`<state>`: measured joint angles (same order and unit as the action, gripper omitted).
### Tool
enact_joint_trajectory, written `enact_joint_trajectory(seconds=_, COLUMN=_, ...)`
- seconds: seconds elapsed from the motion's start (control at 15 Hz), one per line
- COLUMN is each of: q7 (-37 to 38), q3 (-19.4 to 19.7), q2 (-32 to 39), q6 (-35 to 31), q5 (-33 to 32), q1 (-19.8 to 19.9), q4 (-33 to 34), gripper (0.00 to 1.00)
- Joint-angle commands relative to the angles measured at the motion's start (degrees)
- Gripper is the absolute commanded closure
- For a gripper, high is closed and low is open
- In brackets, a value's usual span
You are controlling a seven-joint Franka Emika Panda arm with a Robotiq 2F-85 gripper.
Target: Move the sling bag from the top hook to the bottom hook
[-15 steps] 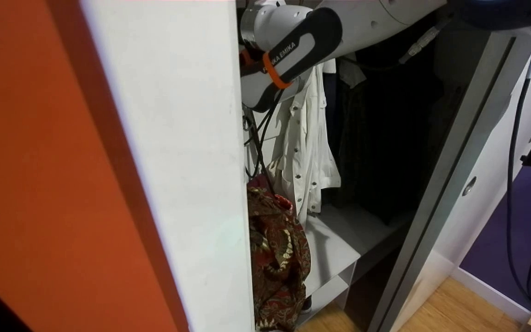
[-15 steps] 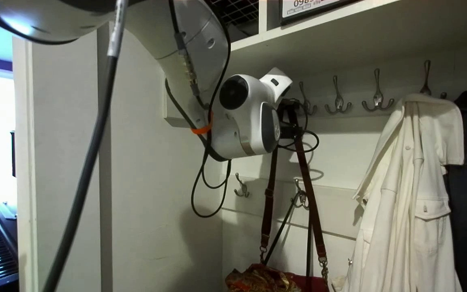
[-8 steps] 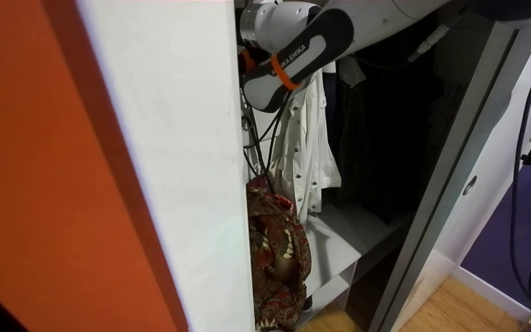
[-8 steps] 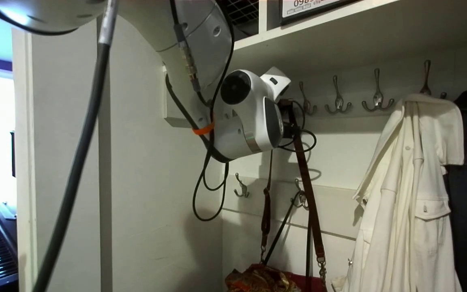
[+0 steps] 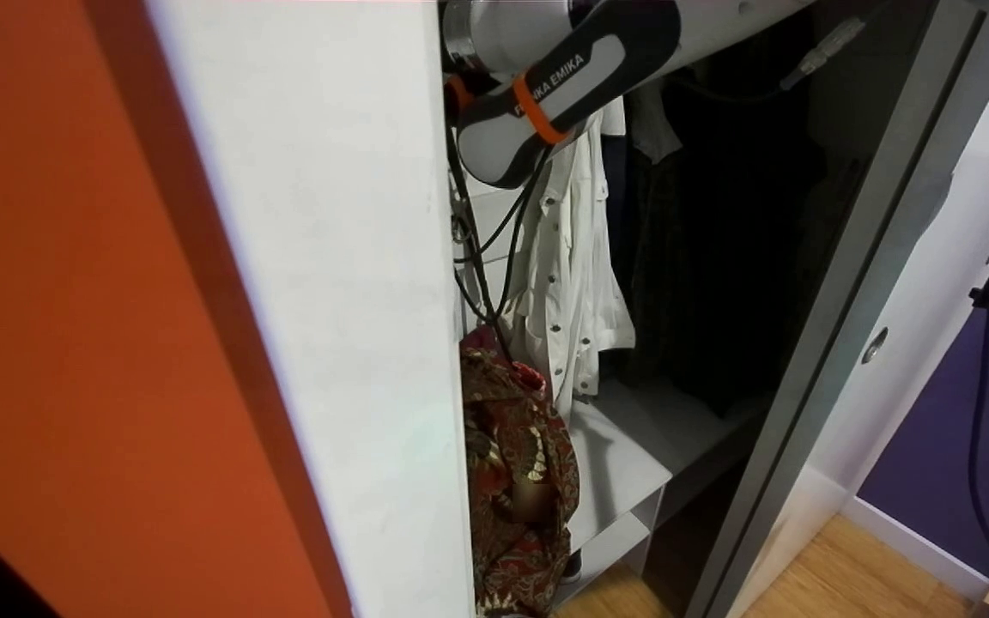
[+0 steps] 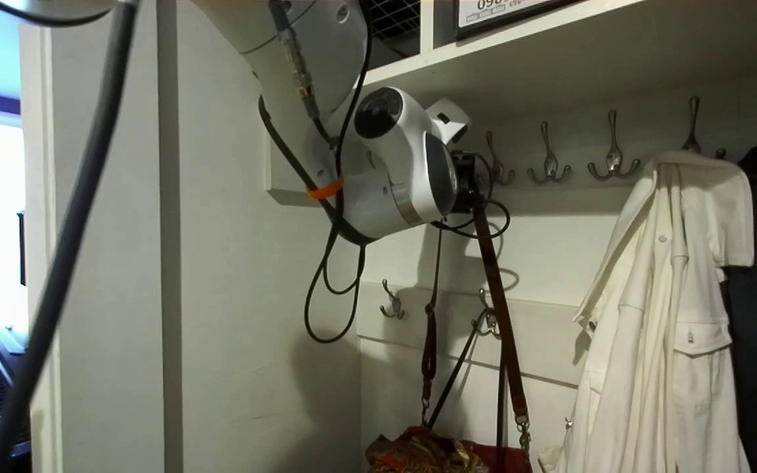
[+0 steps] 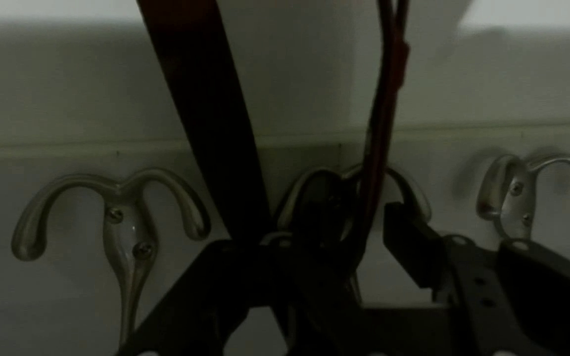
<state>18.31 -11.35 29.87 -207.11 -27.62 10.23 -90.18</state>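
The sling bag [image 6: 506, 458] hangs low in an exterior view, dark red, with patterned cloth at its front. Its brown strap [image 6: 502, 302] runs up to my gripper [image 6: 467, 187] near the top hook row. In the wrist view, upside down, one strap band [image 7: 206, 113] passes behind the left finger. The other band [image 7: 381, 133] runs between the fingers of my gripper [image 7: 347, 242]. The fingers are apart, with a gap beside the right pad. A top hook [image 7: 292, 198] lies behind the strap, partly hidden. A bottom hook [image 6: 391, 303] stands lower left; another bottom hook [image 6: 489, 318] carries a thin black strap.
A white jacket [image 6: 667, 295] hangs to the right in both exterior views, with dark clothes beyond. A shelf [image 6: 523, 59] runs above the hooks. More top hooks [image 6: 549, 161] line the wall. The white side wall [image 6: 253, 295] stands left of the arm. Loose cables [image 6: 332, 335] dangle from it.
The arm has moved up a little, but the gripper has stayed at about the same height. The strap's left band has turned from broad to thin and kinked. The bag's body stays in place.
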Motion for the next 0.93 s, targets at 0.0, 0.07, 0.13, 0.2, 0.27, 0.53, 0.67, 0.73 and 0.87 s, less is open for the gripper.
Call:
enact_joint_trajectory(seconds=0.0, q7=0.48, q3=0.06, q2=-4.29, q6=2.68, q5=1.75, q1=-1.49, q4=-4.06, gripper=0.32)
enact_joint_trajectory(seconds=0.07, q7=0.49, q3=0.07, q2=-4.44, q6=3.18, q5=2.05, q1=-1.69, q4=-4.2, gripper=0.32)
enact_joint_trajectory(seconds=0.13, q7=0.0, q3=0.09, q2=-1.14, q6=2.32, q5=0.91, q1=-0.33, q4=-0.63, gripper=0.57)
enact_joint_trajectory(seconds=0.2, q7=0.0, q3=0.11, q2=-1.4, q6=2.72, q5=1.18, q1=-0.39, q4=-0.81, gripper=0.57)
enact_joint_trajectory(seconds=0.27, q7=0.0, q3=0.12, q2=-1.58, q6=2.87, q5=1.36, q1=-0.42, q4=-0.99, gripper=0.57)
enact_joint_trajectory(seconds=0.53, q7=-4.26, q3=6.64, q2=-1.26, q6=1.68, q5=12.02, q1=-6.37, q4=-0.56, gripper=0.32)
enact_joint_trajectory(seconds=0.67, q7=-6.56, q3=9.54, q2=-0.81, q6=-0.14, q5=18.28, q1=-10.21, q4=-1.26, gripper=0.32)
enact_joint_trajectory(seconds=0.73, q7=-7.23, q3=10.87, q2=-0.56, q6=-0.69, q5=20.97, q1=-11.9, q4=-1.33, gripper=0.32)
enact_joint_trajectory(seconds=0.87, q7=-9.7, q3=14.9, q2=-0.5, q6=-1.93, q5=28.82, q1=-16.43, q4=-1.87, gripper=0.32)
